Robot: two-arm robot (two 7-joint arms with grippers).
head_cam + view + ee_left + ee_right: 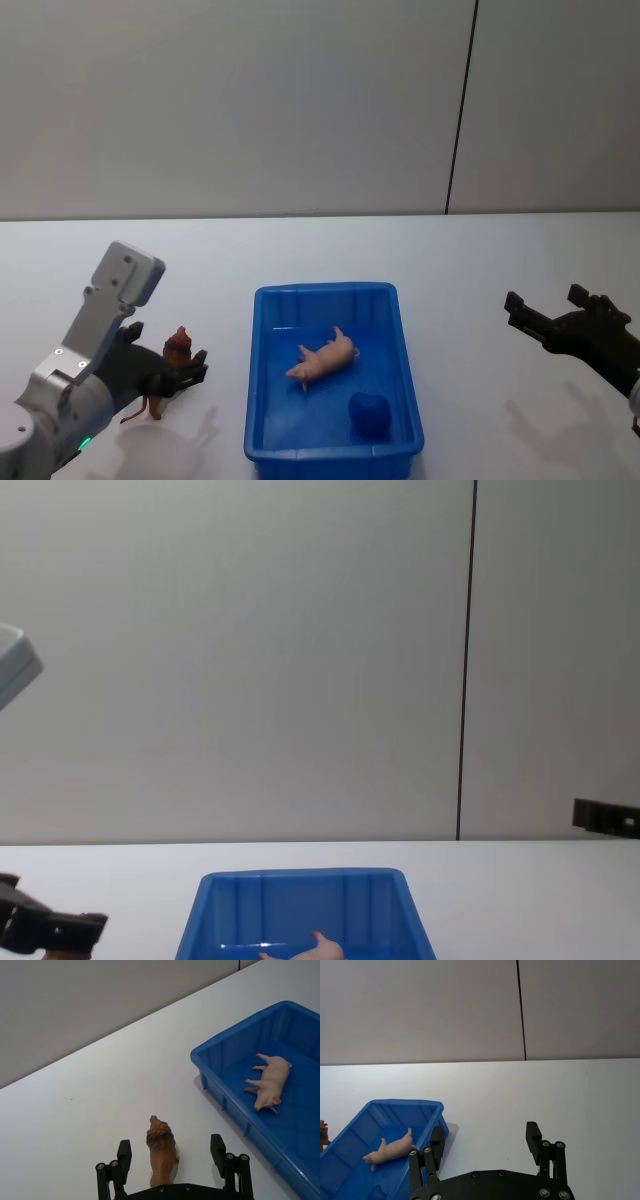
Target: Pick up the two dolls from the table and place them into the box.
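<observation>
Lion doll [161,1152] left of blue box [263,400]: light, rigid, lumpy; grip mid-body. Left gripper [172,1161] spread, straddling it. Right gripper [485,1147] spread, empty.

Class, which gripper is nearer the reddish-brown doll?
Left. The left gripper straddles the reddish-brown doll, fingers open; the right gripper hangs open beyond the box.

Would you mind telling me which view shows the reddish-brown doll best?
The left wrist view: the reddish-brown doll stands whole between the open left gripper's fingers. The head view shows it small and partly masked; the right wrist view catches a sliver.
</observation>
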